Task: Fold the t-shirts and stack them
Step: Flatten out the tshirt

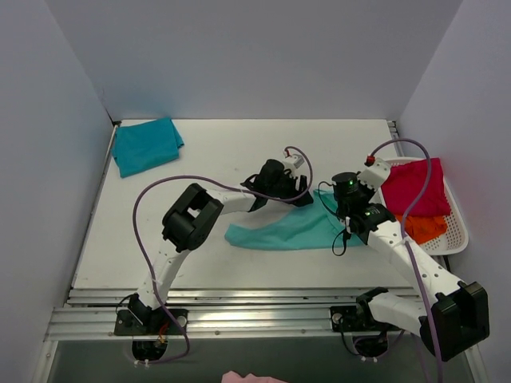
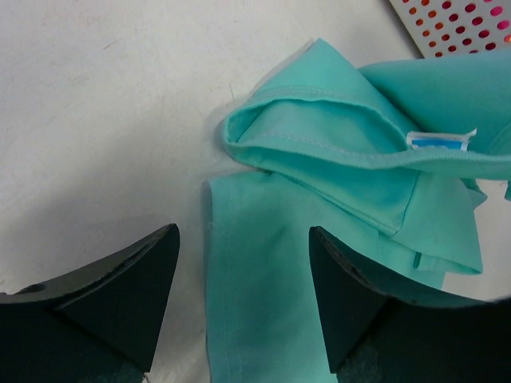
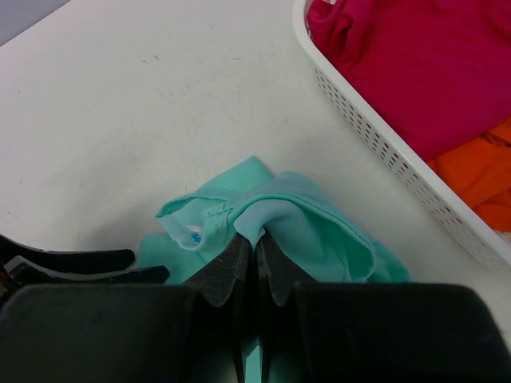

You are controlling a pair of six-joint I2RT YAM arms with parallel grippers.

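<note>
The right gripper (image 3: pixel 255 239) is pinched shut on a fold of the mint-green t-shirt (image 1: pixel 287 231) in the middle of the table (image 1: pixel 239 152), and the left gripper (image 2: pixel 243 235) hangs spread over the same shirt. Two t-shirts lie on the table; the teal-blue t-shirt (image 1: pixel 145 145) lies folded at the far left corner. The single blue-and-white neck tag (image 2: pixel 439 140) carries no legible writing.

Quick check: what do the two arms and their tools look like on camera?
The left arm and right arm have white links and black joint housings, each trailed by a looping purple cable. The left tool and right tool carry matte black wedge-shaped fingers. A green light glows at the right wrist.
</note>
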